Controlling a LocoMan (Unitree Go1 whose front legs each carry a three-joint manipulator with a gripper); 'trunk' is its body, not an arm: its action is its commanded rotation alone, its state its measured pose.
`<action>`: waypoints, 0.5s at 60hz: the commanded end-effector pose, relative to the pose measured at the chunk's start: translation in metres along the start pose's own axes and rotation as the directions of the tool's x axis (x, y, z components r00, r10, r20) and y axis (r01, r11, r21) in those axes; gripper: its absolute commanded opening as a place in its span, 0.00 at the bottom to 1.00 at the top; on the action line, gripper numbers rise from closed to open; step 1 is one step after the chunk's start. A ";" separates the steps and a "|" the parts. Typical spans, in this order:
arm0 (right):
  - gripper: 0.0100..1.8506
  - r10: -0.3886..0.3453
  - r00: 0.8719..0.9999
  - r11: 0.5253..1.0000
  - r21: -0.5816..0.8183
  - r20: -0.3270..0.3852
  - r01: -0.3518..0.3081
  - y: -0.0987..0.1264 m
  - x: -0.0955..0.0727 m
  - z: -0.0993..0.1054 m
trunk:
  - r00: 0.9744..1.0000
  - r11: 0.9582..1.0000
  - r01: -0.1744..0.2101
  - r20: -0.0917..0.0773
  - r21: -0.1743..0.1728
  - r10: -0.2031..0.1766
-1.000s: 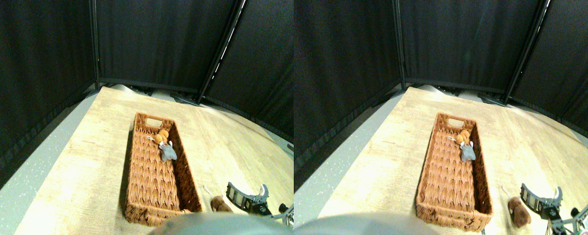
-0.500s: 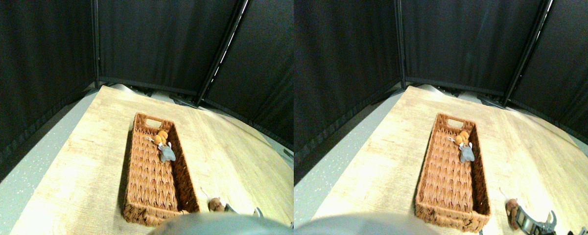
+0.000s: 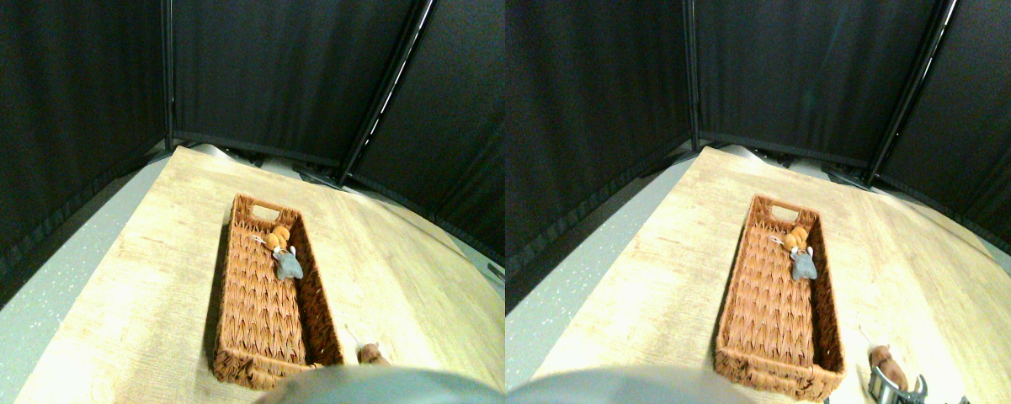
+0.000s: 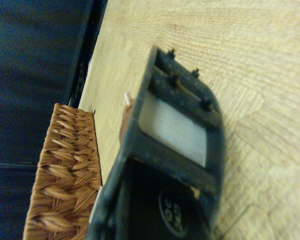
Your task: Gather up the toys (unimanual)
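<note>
- I see the brown toy on the wooden floor, just beside the wicker basket at its 4 o'clock corner.
- My right gripper sits over that toy; I cannot tell whether its jaws are parted or closed.
- Risks: pushing the toy against the basket wall, or pinching only its string.
- The orange toy and grey toy already lie inside.

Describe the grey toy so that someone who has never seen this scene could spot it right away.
Find the long brown wicker basket lying on the light wooden table. Look inside, toward its far end with the handle cut-out, along the right-hand wall. Two small plush toys lie there touching: the grey toy is the nearer one, and its neighbour just beyond it is the orange toy.
</note>
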 end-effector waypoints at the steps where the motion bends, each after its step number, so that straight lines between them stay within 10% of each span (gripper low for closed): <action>1: 0.50 0.017 1.000 1.000 -0.003 0.017 -0.017 -0.001 0.008 0.001 | 1.000 1.000 -0.015 -0.025 -0.018 0.015; 18: 0.41 0.034 0.999 0.999 0.031 0.039 -0.035 0.001 0.013 0.003 | 1.000 1.000 -0.015 -0.027 -0.015 0.015; 30: 0.03 0.113 0.983 0.987 -0.134 0.145 -0.094 0.006 0.012 0.000 | 1.000 1.000 -0.008 -0.025 -0.012 0.008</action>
